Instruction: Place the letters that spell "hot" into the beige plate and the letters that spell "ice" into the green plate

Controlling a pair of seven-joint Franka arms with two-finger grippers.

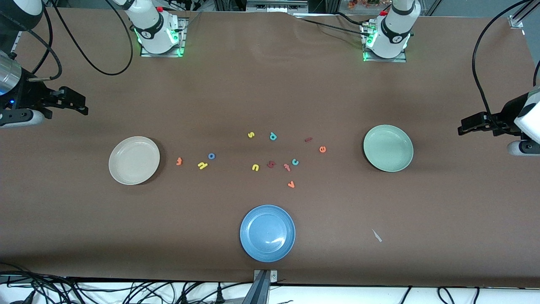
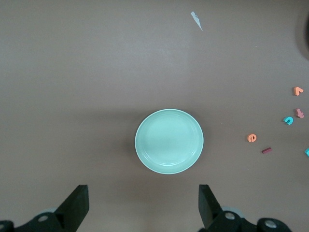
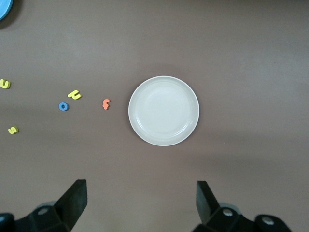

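Brown paper covers the table (image 1: 270,84), and all the foam letters lie loose on it between two plates. Only the front view takes in the blue plate (image 1: 267,233) whole, nearest the camera, and both arms waiting at the table's ends. Toward the right arm's end, the beige plate (image 1: 134,160) has the orange "t" (image 1: 179,161), yellow "h" (image 1: 202,165) and blue "o" (image 1: 211,156) beside it. Toward the left arm's end, the green plate (image 1: 388,148) has the orange "e" (image 1: 322,149), dark red "i" (image 1: 308,139) and teal "c" (image 1: 295,161) beside it. Each wrist view looks straight down on its plate: the right gripper (image 3: 140,203) hangs with fingers spread wide, the left gripper (image 2: 144,205) likewise, neither holding anything.
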